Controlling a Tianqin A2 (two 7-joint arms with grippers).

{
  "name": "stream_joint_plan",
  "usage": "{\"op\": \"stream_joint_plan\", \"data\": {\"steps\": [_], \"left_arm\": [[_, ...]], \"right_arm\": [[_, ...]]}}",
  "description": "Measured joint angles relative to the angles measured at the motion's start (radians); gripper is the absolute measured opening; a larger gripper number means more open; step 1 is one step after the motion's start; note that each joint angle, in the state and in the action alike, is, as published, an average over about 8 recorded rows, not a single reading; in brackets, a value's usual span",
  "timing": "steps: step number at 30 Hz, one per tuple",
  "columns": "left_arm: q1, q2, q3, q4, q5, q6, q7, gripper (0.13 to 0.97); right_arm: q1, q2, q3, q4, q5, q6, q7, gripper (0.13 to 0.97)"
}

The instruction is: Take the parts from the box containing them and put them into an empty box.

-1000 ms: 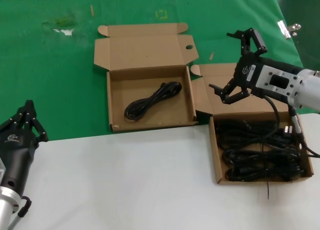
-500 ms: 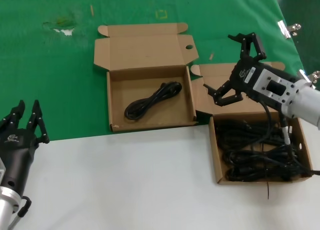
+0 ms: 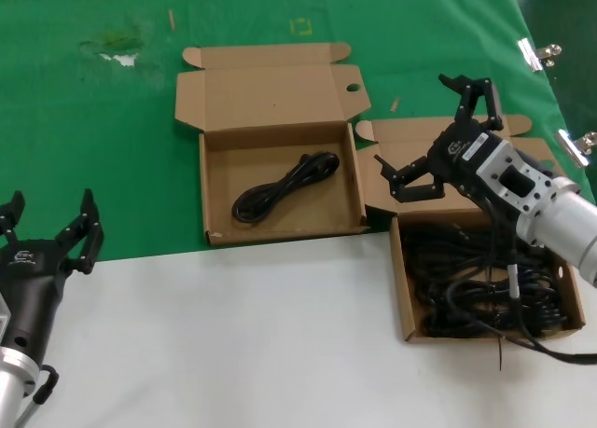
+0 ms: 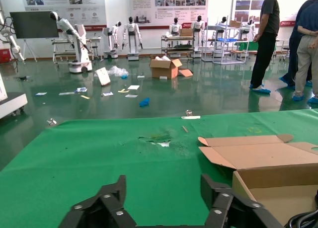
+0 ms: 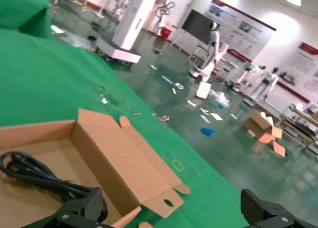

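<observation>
Right gripper [image 3: 437, 134] spread wide, empty, hovering over the back flap of the right box [image 3: 408, 297], which holds a heap of black cords [image 3: 490, 283]. One cord [image 3: 283, 187] lies in the left box [image 3: 280, 144]. Green cloth [image 3: 93, 120] behind, white table edge [image 3: 233, 335] in front. Left gripper [image 3: 47, 232] open, parked low at near left.

A table is seen with its far part covered by a green cloth [image 3: 103, 148] and its near part by a white surface [image 3: 242, 335]. Two open cardboard boxes are set on it: the left box [image 3: 210, 167] lies wholly on the green cloth, while the right box [image 3: 403, 288] is placed across the edge where green meets white. Small scraps [image 3: 117, 50] are scattered on the cloth at the far left, and metal clips [image 3: 534, 53] are fixed at its right edge.
</observation>
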Motion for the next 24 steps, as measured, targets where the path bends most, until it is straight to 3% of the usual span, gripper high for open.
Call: {"op": "stream_joint_plan", "data": {"steps": [2, 10, 19, 24], "left_arm": [[0.0, 0.0, 0.0, 0.0, 0.0, 0.0, 0.0, 0.45], [0.0, 0.0, 0.0, 0.0, 0.0, 0.0, 0.0, 0.668], [0.0, 0.0, 0.0, 0.0, 0.0, 0.0, 0.0, 0.834], [0.0, 0.0, 0.0, 0.0, 0.0, 0.0, 0.0, 0.846]], "right_arm": [[-0.018, -0.007, 0.007, 0.012, 0.008, 0.018, 0.01, 0.966], [-0.089, -0.033, 0.035, 0.058, 0.038, 0.087, 0.052, 0.966], [-0.169, -0.063, 0.067, 0.109, 0.072, 0.165, 0.098, 0.966], [-0.213, -0.079, 0.084, 0.138, 0.09, 0.209, 0.124, 0.966]]}}
